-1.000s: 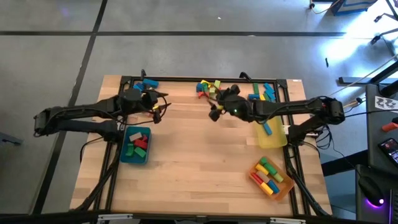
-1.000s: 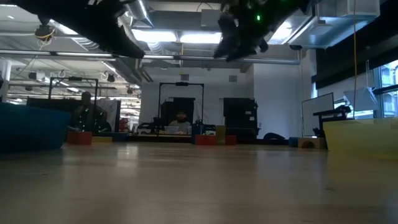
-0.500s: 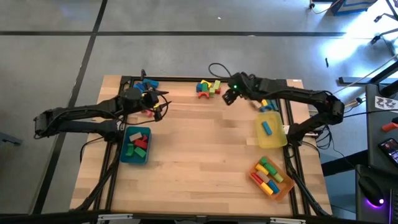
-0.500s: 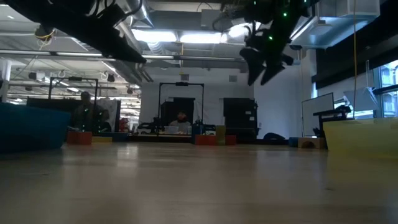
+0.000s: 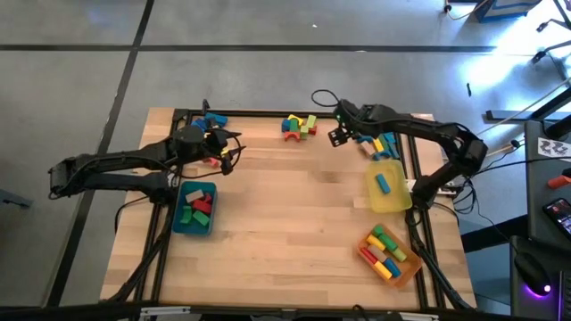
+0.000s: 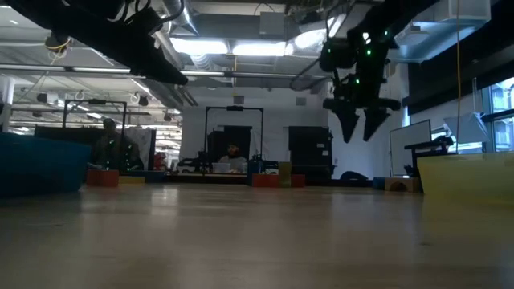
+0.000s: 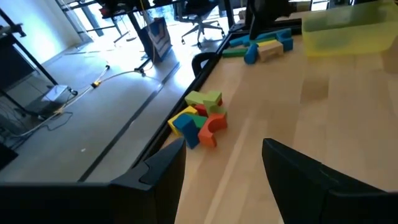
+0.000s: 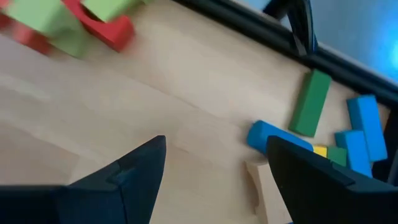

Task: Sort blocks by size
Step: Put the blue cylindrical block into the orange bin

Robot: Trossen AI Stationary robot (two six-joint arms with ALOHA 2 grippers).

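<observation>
Overhead, the wooden table [image 5: 294, 223] holds three trays: a yellow tray [image 5: 397, 198] with one blue block, an orange tray [image 5: 401, 266] and a teal tray [image 5: 181, 218], both part-filled. Unsorted blocks [image 5: 299, 126] cluster along the far edge, with more blocks [image 5: 379, 143] beside the yellow tray. The right gripper [image 5: 338, 136] hovers between those two heaps, fingers spread wide and empty. The left gripper [image 5: 225, 153] waits near the teal tray, likewise open and holding nothing. Descending into the crowded heap risks pinching two blocks together, or nudging one off the rail.
</observation>
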